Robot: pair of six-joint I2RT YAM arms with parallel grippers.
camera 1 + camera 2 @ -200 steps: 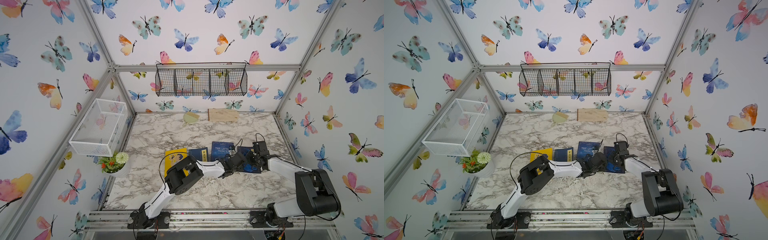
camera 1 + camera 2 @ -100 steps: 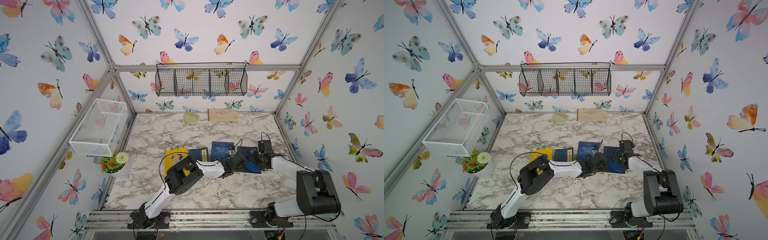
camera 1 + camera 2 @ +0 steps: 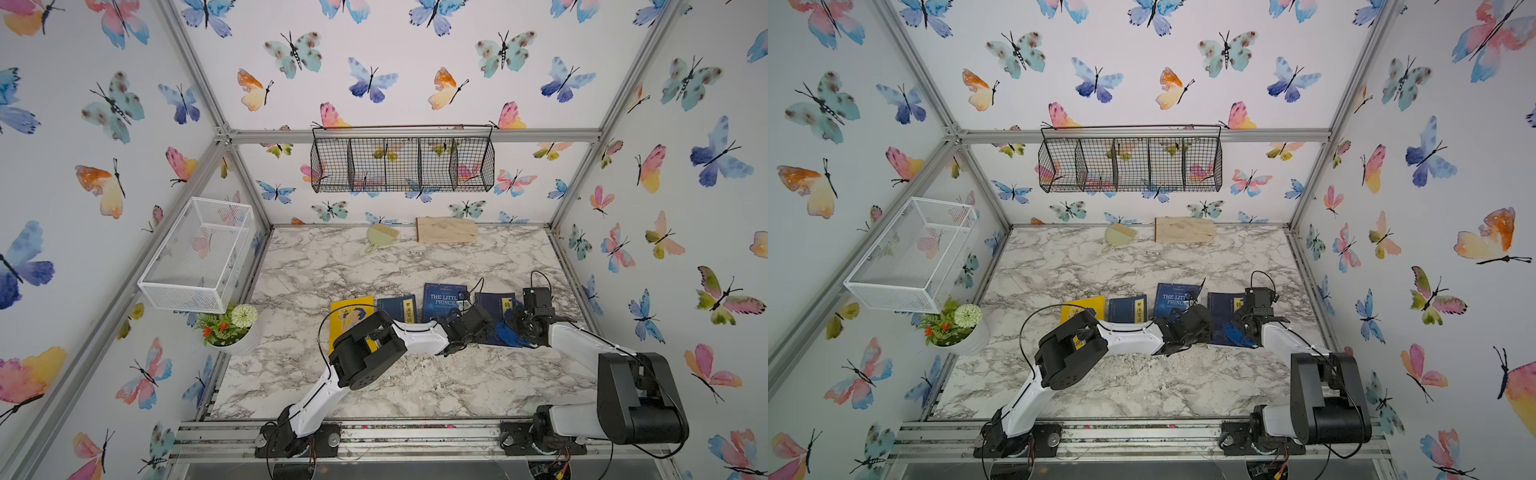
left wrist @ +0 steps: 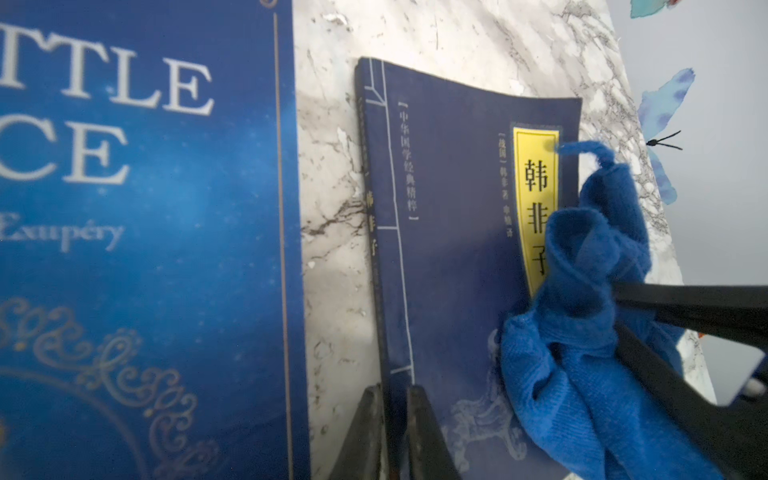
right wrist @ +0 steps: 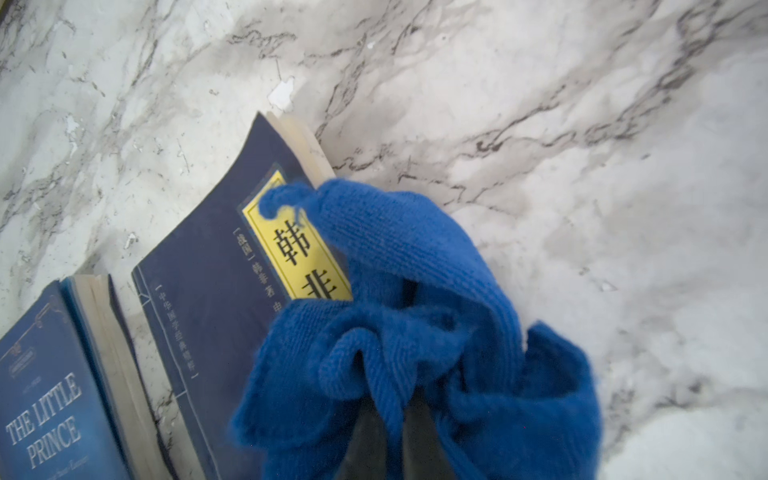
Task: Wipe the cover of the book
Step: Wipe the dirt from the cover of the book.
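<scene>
The book is dark navy with a yellow title label and lies flat, rightmost in a row of books. My left gripper is shut, its tips resting on the spine edge of the book. A crumpled blue cloth is pinched in my shut right gripper. The cloth lies on the cover's right side and hides the lower half of the label on the book.
"The Little Prince" lies just left of the wiped book, then a small navy book and a yellow book. A flower pot stands at the left edge. A green brush and a beige board lie at the back.
My right gripper has slid the blue cloth to the right across the cover. The left arm and the book have stayed still.
</scene>
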